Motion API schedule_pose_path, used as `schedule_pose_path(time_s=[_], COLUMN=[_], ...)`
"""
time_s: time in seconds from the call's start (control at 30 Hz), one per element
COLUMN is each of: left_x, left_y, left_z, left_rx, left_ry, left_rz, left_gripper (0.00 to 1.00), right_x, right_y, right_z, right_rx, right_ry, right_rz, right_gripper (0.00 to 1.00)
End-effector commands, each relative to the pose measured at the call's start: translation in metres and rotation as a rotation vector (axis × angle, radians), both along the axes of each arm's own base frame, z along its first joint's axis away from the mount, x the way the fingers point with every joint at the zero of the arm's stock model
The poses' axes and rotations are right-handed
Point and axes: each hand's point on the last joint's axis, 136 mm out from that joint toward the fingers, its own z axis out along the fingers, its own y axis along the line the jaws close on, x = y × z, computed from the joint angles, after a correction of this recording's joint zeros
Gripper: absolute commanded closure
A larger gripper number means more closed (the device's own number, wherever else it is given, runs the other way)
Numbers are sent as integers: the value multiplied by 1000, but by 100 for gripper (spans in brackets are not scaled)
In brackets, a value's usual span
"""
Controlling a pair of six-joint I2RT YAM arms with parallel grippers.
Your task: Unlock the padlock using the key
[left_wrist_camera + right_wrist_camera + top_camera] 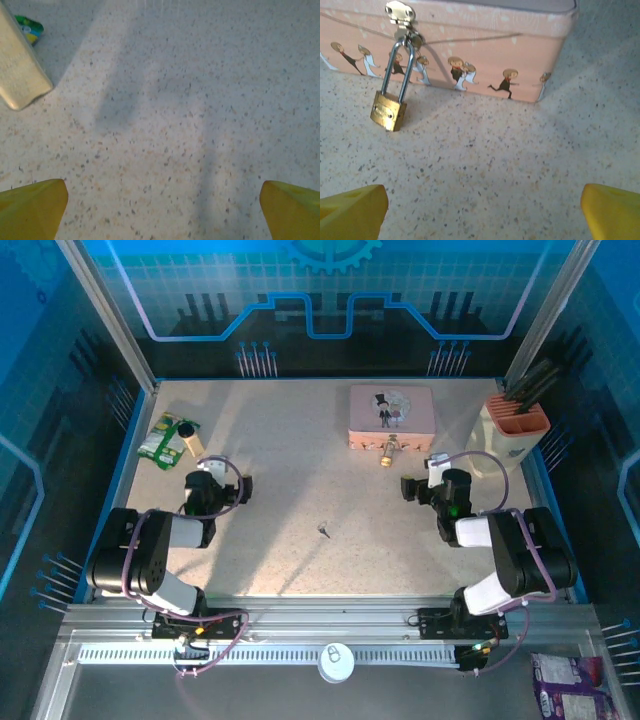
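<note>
A small brass padlock (388, 112) hangs by its silvery shackle from the hasp of a pink tin (485, 55) and rests on the table; from above, the padlock (389, 451) lies at the front of the tin (392, 413). The tiny dark key (323, 531) lies alone on the speckled table, mid-front. My left gripper (212, 480) hovers left of centre, open, with bare table between its yellow fingertips (32, 207). My right gripper (424, 480) sits right of the padlock, open, its yellow fingertips (610, 212) wide apart over bare table.
A green snack packet (158, 439) and a cream bottle (188, 438) lie at the back left; the bottle's end (17, 75) is near the left gripper. A white holder with dark tools (514, 425) stands at the back right. A blue rim (128, 455) bounds the table.
</note>
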Motion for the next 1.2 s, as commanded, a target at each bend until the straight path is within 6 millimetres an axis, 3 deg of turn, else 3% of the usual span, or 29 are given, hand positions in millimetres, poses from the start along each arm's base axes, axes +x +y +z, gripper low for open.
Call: schedule_pose_path(time_s=[0.0,1.17], left_x=[23,25], left_y=[-1,-1], left_z=[36,37], left_rx=[-23,-30], left_ry=[-147,-147], left_rz=[19,19], left_gripper=[1,1], right_x=[23,24], right_y=[-1,-4], right_z=[36,35], right_rx=[-20,7], right_ry=[-153,-144], right_rz=[19,21], right_gripper=[0,0])
